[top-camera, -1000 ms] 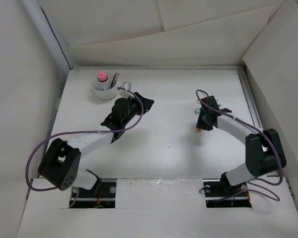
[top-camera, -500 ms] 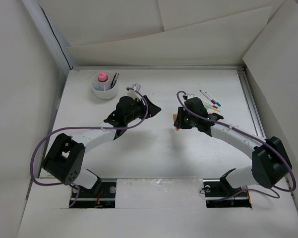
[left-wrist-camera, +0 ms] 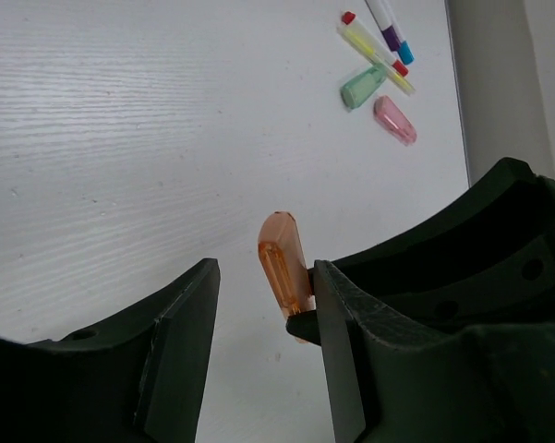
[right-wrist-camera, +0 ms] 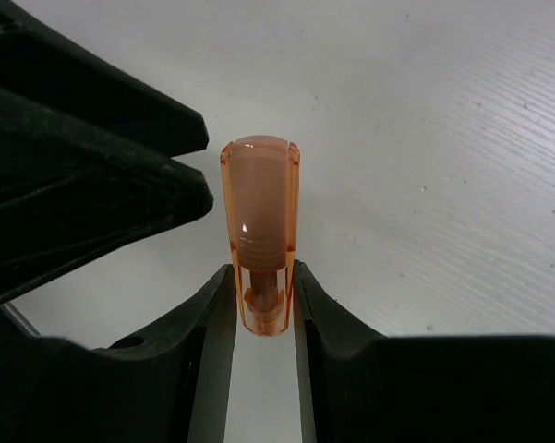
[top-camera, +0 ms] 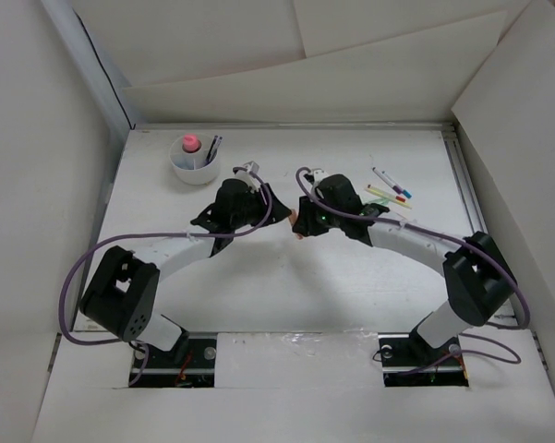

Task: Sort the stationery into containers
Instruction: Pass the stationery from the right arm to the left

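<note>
My right gripper (right-wrist-camera: 260, 277) is shut on a stubby, clear orange piece (right-wrist-camera: 259, 231), which sticks out past its fingertips. In the top view it holds that orange piece (top-camera: 298, 231) at mid-table, tip to tip with my left gripper (top-camera: 279, 210). The left gripper (left-wrist-camera: 263, 269) is open, and the orange piece (left-wrist-camera: 284, 263) hangs between its jaws, close to the right-hand one. The round white cup (top-camera: 180, 171) stands at the far left with a pink-capped tube (top-camera: 191, 142) and a dark pen (top-camera: 212, 148) in it.
Thin pens with coloured caps (top-camera: 390, 185) lie at the far right of the table. In the left wrist view the pens (left-wrist-camera: 379, 28) lie beside a stubby green piece (left-wrist-camera: 362, 86) and a stubby pink piece (left-wrist-camera: 394, 120). White walls enclose the table.
My right arm has swung left across the table with the orange piece. The left gripper has moved down and opened around the piece.
</note>
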Available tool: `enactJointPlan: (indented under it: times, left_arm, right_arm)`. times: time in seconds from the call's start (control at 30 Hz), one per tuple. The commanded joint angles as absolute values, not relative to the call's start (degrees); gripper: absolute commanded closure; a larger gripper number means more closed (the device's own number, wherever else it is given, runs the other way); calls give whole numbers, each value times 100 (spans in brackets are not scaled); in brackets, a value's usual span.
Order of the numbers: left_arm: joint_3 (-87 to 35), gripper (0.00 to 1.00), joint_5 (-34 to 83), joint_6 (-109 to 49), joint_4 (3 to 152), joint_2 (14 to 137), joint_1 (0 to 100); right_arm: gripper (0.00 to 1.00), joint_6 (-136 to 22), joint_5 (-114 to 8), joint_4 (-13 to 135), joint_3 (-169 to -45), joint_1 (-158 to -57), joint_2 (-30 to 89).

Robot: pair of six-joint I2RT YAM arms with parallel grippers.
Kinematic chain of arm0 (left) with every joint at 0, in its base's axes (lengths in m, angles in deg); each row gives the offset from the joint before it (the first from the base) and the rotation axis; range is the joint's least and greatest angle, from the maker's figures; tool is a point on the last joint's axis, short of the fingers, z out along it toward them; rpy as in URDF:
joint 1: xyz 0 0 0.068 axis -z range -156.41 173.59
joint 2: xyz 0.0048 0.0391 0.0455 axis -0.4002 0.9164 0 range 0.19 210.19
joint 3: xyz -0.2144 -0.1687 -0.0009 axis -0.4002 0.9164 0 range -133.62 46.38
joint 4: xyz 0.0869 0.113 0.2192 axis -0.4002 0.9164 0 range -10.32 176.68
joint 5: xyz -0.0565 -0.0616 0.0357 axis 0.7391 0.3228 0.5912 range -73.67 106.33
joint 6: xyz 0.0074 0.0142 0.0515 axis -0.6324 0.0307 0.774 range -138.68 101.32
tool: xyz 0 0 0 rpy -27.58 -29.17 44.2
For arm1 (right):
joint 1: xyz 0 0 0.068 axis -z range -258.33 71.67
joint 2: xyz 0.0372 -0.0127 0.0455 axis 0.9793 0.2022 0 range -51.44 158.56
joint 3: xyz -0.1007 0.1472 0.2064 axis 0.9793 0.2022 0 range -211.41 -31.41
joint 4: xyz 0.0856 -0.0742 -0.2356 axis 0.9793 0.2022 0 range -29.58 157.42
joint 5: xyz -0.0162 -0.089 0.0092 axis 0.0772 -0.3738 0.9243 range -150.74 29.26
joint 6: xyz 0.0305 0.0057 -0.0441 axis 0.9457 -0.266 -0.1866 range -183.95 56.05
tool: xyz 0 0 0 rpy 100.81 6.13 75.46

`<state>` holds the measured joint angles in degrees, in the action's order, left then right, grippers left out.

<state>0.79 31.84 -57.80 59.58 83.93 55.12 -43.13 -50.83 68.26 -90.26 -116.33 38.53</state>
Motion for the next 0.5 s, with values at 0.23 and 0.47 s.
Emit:
enactJointPlan:
  times: [0.23,0.47]
  left_arm:
    - [182,58,3154,-5929,5805,8237,5488]
    - [-55,87,3092,-5982,5981,8289,5540]
  right_arm:
    - [89,-4427,-4132,5919,-8995,-11788,3750]
    - [89,-4427,-4131,5805,-8881,-11788,3627]
